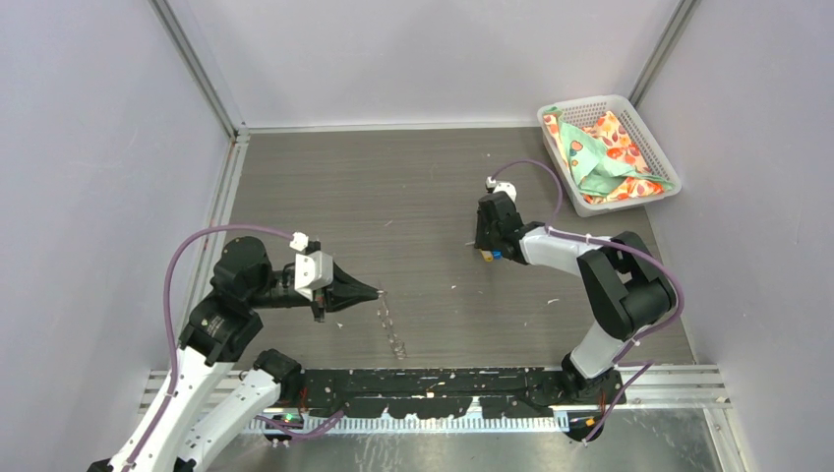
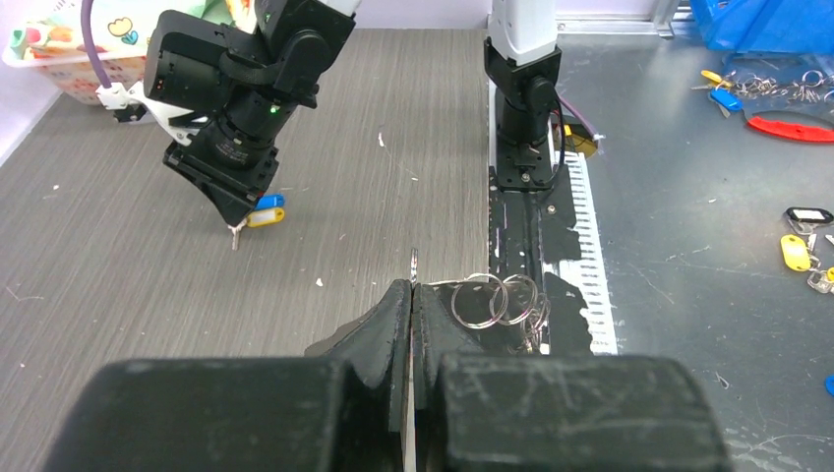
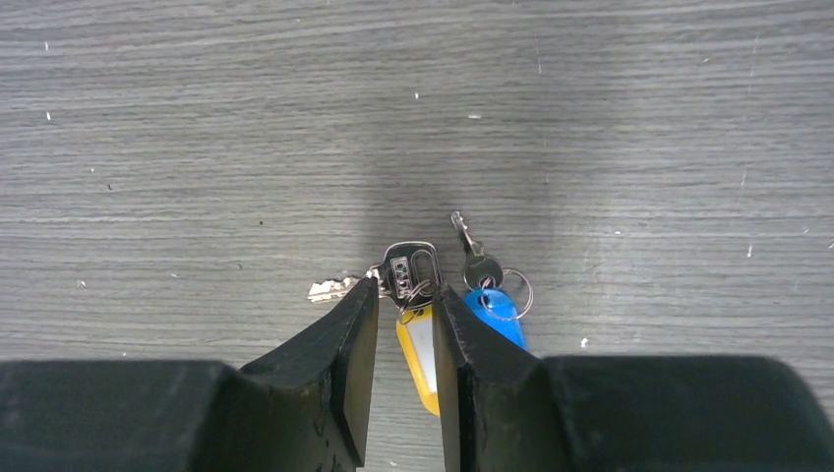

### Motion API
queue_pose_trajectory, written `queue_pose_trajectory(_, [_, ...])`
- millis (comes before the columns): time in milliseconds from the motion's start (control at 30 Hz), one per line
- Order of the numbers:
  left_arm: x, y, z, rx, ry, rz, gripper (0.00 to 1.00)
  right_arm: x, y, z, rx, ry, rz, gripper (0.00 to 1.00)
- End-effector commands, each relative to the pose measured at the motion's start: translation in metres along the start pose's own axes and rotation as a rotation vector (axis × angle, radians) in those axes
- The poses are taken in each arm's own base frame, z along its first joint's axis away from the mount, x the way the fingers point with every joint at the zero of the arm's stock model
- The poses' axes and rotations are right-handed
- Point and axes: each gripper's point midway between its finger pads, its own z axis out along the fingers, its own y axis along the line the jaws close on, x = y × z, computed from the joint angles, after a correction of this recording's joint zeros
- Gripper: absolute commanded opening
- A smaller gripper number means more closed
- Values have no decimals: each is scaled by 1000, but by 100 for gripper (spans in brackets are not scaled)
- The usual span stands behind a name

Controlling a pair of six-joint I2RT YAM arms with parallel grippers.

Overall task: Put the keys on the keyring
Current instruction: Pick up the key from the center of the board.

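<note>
Two keys lie side by side on the grey table. The yellow-tagged key (image 3: 421,356) lies between the fingers of my right gripper (image 3: 407,295), which is open and lowered over it. Its right finger (image 3: 462,344) sits against the tag, while the left finger stands clear. The blue-tagged key (image 3: 495,307) lies just outside that right finger. From above, the right gripper (image 1: 489,250) points down at both keys (image 1: 491,257). My left gripper (image 1: 372,292) is shut on the keyring (image 2: 489,299), whose thin metal loops hang from its tip towards the table (image 1: 391,326).
A white basket (image 1: 653,138) with a patterned cloth stands at the back right corner. A black rail (image 1: 443,385) runs along the near edge. Beyond it, spare keys and rings (image 2: 762,87) lie on a metal surface.
</note>
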Motion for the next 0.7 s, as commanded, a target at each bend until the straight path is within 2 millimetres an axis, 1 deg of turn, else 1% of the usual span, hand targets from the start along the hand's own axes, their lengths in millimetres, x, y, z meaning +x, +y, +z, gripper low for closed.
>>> queue_pose_trajectory(0, [-8, -1, -3, -6, -17, 51, 0, -10, 10, -5, -17, -7, 56, 32])
queue_pose_trajectory(200, [-10, 1, -2, -13, -19, 59, 0, -2, 3, -1, 25, 28, 54, 32])
queue_pose_trajectory(367, [-11, 2, -3, -20, -18, 64, 0, -2, 8, 6, 12, 43, 38, 32])
queue_pose_trajectory(500, [-12, 3, -3, -22, -19, 65, 0, -2, 12, 10, -1, 51, 35, 28])
queue_pose_trajectory(667, [-12, 3, -3, -24, -19, 66, 0, -2, 15, 9, -15, 44, 31, 18])
